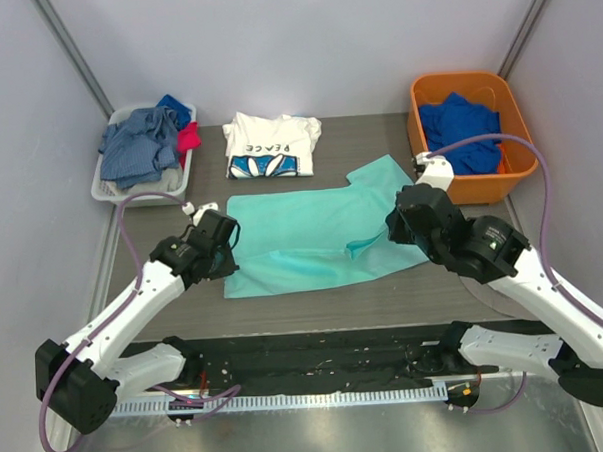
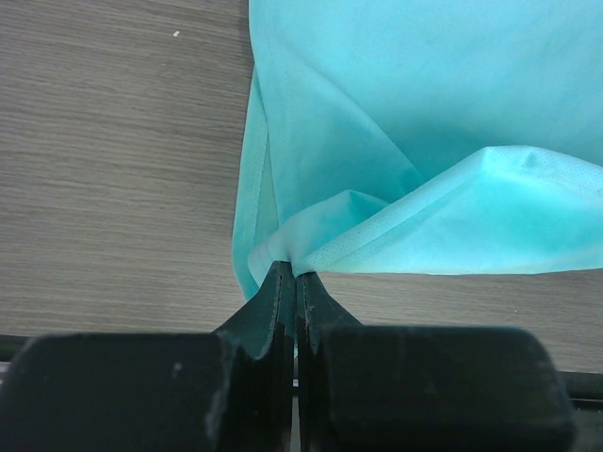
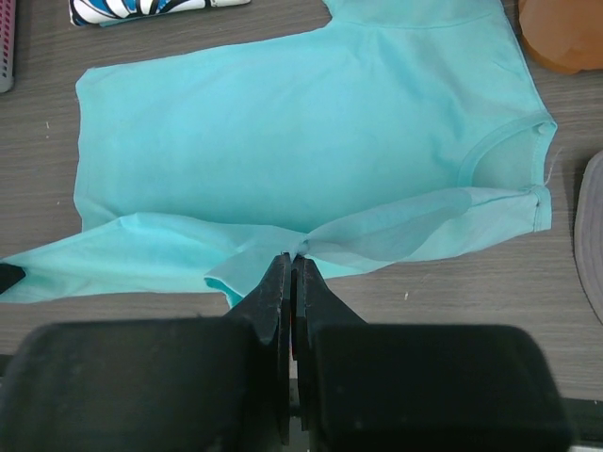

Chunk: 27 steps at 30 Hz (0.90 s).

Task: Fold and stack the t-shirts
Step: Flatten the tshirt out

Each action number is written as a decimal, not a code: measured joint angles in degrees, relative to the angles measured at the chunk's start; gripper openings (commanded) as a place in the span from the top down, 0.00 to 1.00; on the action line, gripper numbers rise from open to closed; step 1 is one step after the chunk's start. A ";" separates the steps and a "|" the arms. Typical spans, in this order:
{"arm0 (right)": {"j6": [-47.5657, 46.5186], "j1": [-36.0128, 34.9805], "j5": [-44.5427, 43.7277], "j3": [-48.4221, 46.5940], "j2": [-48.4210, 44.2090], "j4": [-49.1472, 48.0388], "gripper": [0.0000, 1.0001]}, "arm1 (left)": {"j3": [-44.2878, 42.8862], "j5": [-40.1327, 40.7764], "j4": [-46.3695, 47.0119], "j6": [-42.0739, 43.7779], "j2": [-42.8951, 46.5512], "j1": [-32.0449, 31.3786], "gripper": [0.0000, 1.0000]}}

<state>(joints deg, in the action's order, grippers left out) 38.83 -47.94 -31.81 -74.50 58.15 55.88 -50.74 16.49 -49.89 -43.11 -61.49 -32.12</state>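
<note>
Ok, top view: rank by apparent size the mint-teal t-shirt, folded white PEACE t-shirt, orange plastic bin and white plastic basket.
1. mint-teal t-shirt
2. orange plastic bin
3. white plastic basket, slightly smaller
4. folded white PEACE t-shirt

The grey-brown wood-grain surface (image 1: 335, 310) fills the middle of the top view. A mint-teal short-sleeved t-shirt (image 1: 302, 236) lies spread across its centre, the lower edge raised into folds. At upper centre sits a folded white t-shirt (image 1: 271, 145) printed "PEACE" with blue petals. A pale grey slotted plastic basket (image 1: 107, 191) stands at upper left, and an orange plastic tub (image 1: 480, 191) at upper right, near the teal sleeve.
</note>
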 measured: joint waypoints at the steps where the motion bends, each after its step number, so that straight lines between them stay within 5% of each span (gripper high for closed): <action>1: 0.68 -0.33 -0.35 0.63 -0.79 0.11 0.99 | 0.00 0.00 -0.02 0.00 0.00 0.00 1.00; 27: 7.91 -1.60 -1.03 15.41 -16.90 10.73 0.99 | 0.39 -0.02 -0.76 -1.46 2.23 0.00 1.00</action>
<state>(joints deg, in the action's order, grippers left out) 46.74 -49.54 -32.84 -59.09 41.25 66.61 -50.35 16.47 -50.65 -44.58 -59.27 -32.12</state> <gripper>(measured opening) 0.031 0.028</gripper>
